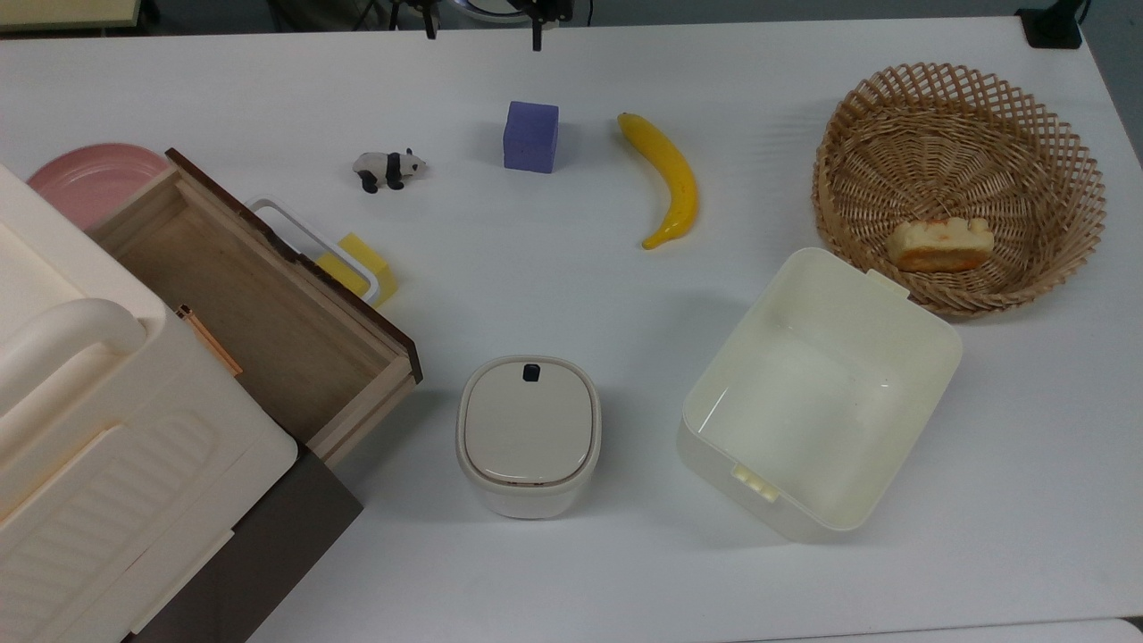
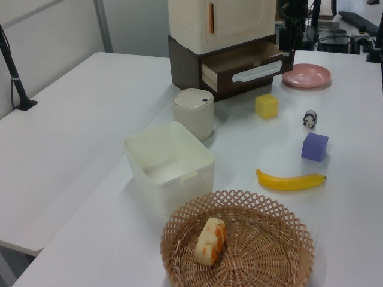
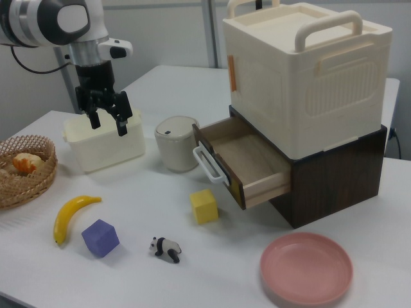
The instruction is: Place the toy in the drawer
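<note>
The tiny black-and-white panda toy (image 1: 388,169) stands on the white desk (image 1: 571,554), between the purple cube (image 1: 530,137) and the open wooden drawer (image 1: 259,304). Black claw (image 3: 108,124) hangs spread wide, empty.

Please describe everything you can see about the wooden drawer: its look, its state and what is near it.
The drawer is pulled open and looks empty. It is a shallow rectangular tray of light brown wood with a dark brown front panel carrying a white bar handle. It slides out of a dark brown base under a cream plastic cabinet. A yellow cube sits on the table just below its front, apart from it. Nothing touches the drawer.
</note>
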`<state>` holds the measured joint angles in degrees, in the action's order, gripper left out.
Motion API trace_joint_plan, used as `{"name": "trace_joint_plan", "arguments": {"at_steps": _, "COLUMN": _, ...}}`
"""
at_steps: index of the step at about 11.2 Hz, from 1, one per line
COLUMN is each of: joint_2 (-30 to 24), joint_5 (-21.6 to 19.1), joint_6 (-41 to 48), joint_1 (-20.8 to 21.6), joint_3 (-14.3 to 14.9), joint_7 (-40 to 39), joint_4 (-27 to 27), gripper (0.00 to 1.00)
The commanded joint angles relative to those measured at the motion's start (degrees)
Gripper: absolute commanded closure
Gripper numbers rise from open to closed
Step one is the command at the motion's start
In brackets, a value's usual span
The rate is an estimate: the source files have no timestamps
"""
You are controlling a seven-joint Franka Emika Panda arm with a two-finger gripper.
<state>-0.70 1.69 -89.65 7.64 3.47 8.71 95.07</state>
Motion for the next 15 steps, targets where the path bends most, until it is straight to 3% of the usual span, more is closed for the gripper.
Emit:
{"name": "trace_joint_plan", "arguments": {"at_steps": 1, "joint_2": 0.51, "joint_5": -0.63, "joint_6": 5.85, "joint_1": -1.22, "joint_3": 0.14, "joint_7": -5.41, "joint_4": -3.47, "gripper": 0.00}}
{"name": "trace_joint_plan", "arguments": {"at_steps": 15, "joint_2": 0.52, "joint_5": -0.98, "joint_6": 6.16, "joint_1": -3.25, "joint_3": -0.04, "joint_7": -7.73, "joint_4": -3.05, "gripper": 0.00}}
